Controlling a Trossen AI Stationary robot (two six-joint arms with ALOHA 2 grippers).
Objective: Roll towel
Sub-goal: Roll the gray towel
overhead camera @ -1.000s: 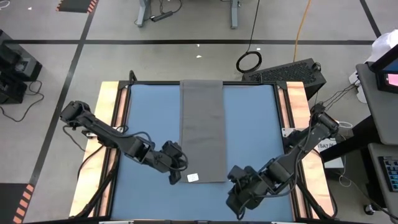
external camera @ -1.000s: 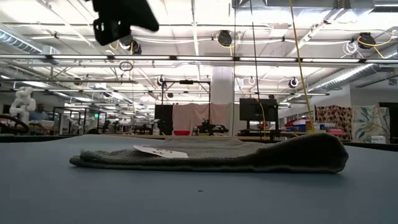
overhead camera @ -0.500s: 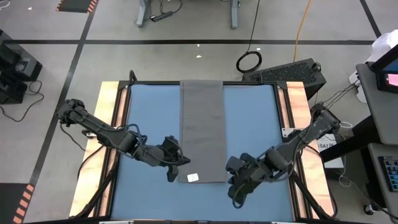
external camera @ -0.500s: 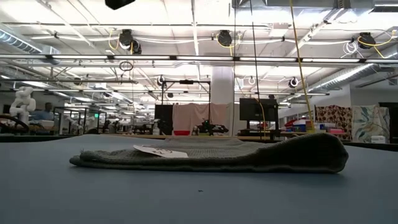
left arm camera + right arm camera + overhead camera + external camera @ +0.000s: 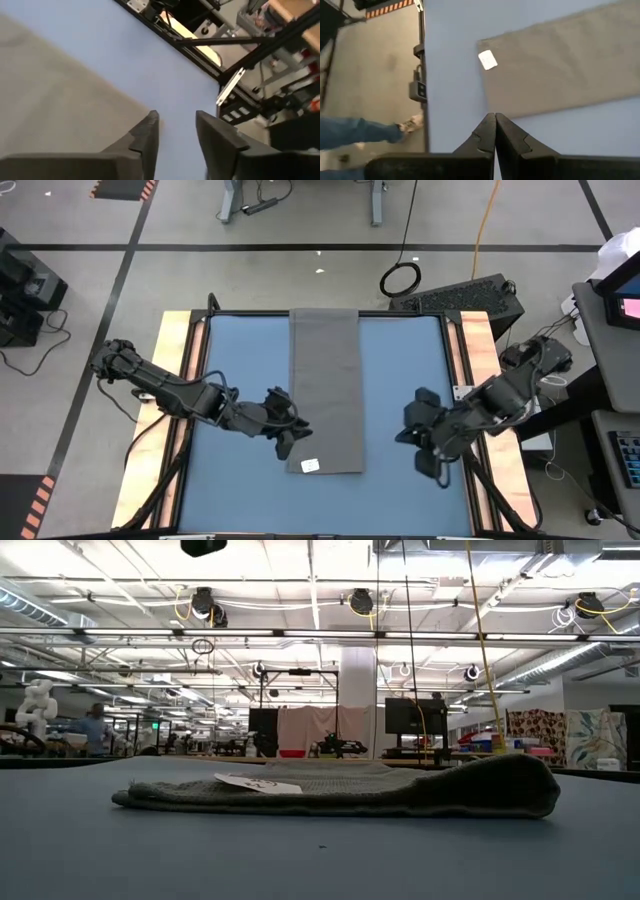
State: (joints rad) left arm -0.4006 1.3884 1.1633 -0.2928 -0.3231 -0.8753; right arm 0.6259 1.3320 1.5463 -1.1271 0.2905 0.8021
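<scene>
The dark grey towel (image 5: 325,390) lies flat on the blue table as a long folded strip running from the far edge toward the near edge. Its white tag (image 5: 310,465) is on top at the near end. The towel also shows in the low view (image 5: 340,790) and the right wrist view (image 5: 560,65). My left gripper (image 5: 295,435) is open and hovers above the towel's left edge near its near end (image 5: 75,115), touching nothing. My right gripper (image 5: 410,432) is shut and empty over bare table to the right of the towel.
Wooden side boards (image 5: 175,380) flank the blue tabletop (image 5: 240,360). Bare blue surface lies on both sides of the towel. A person's leg and shoe (image 5: 405,125) show on the floor beyond the near edge, and a person (image 5: 95,725) stands far off in the room.
My left gripper has risen and gone a little toward the towel's left edge. My right gripper has drawn back from the near edge toward the table's right and far side. The towel has stayed still.
</scene>
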